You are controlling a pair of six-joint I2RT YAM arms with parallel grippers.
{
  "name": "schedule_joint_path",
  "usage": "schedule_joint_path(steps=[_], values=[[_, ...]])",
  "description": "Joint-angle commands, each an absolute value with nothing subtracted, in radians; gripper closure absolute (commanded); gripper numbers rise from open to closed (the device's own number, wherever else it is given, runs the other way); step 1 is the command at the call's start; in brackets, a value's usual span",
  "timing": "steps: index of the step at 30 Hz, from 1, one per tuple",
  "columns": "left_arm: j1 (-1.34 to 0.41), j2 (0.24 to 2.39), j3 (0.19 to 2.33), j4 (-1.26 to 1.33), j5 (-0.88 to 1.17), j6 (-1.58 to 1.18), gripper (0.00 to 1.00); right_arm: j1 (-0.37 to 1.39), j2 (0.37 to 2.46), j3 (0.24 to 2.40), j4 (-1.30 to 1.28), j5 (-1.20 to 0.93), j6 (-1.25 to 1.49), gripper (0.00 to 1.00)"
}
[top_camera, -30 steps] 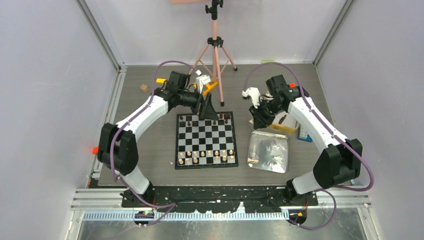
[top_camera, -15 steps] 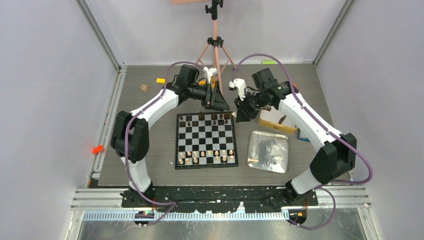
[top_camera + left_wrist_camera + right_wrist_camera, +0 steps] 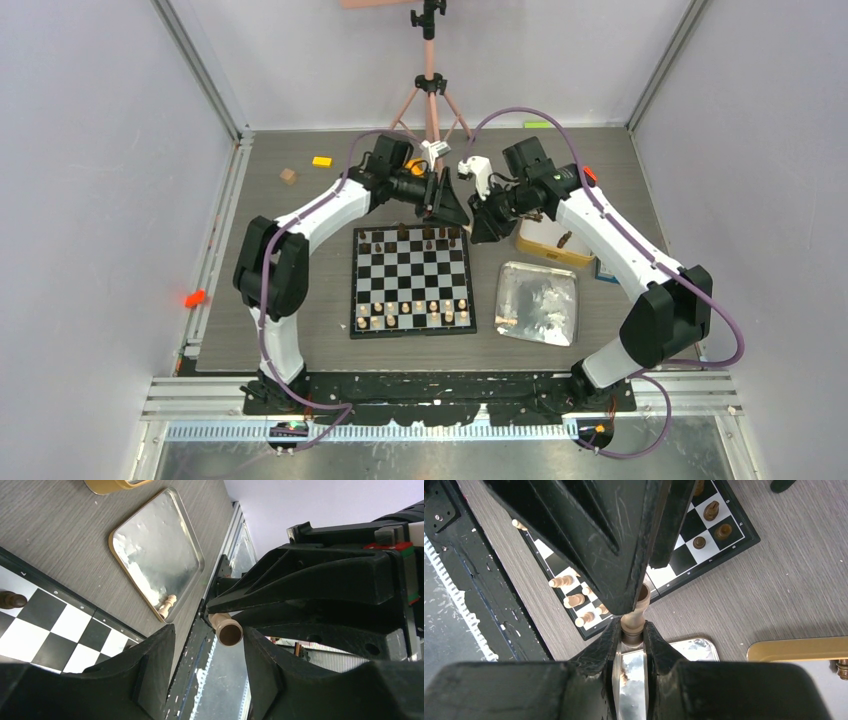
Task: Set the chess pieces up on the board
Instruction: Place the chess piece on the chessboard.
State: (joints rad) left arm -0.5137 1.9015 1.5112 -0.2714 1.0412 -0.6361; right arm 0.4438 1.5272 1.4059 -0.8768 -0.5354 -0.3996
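My right gripper (image 3: 632,632) is shut on the head end of a light tan chess piece (image 3: 639,607), held in the air past the board's (image 3: 412,280) far right corner. My left gripper (image 3: 207,652) stands open around that same piece (image 3: 229,630). The piece lies close to one left finger (image 3: 270,670), with a wide gap to the other. In the top view the two grippers meet tip to tip, left gripper (image 3: 447,208) and right gripper (image 3: 480,220). Dark pieces (image 3: 410,235) line the board's far row. Light pieces (image 3: 410,312) fill its two near rows.
A silver tray (image 3: 540,300) right of the board holds one light piece (image 3: 507,322). Behind it a gold-rimmed tin (image 3: 555,245) holds a dark piece (image 3: 566,238). A tripod (image 3: 430,90) stands at the back. A yellow block (image 3: 321,161) and a tan block (image 3: 288,176) lie far left.
The right arm carried the light piece leftward from over the tin. The left arm swung right from the board's far edge to meet it, and its jaws have narrowed around the piece.
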Motion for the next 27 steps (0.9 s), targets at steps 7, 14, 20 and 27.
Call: schedule_joint_path(steps=[7, 14, 20, 27], values=[[-0.538, 1.911, 1.543, -0.225, 1.080, -0.665, 0.54, 0.462, 1.519, 1.398, -0.817, -0.510, -0.378, 0.99], [-0.547, 1.938, 1.563, -0.224, 1.103, -0.682, 0.70, 0.472, 1.531, 1.402, -0.813, -0.491, -0.375, 0.99], [-0.549, 1.942, 1.560, -0.221, 1.114, -0.689, 0.87, 0.475, 1.546, 1.414, -0.830, -0.462, -0.385, 0.99], [-0.517, 1.911, 1.510, -0.150, 1.125, -0.727, 1.00, 0.457, 1.528, 1.431, -0.809, -0.430, -0.344, 0.71]])
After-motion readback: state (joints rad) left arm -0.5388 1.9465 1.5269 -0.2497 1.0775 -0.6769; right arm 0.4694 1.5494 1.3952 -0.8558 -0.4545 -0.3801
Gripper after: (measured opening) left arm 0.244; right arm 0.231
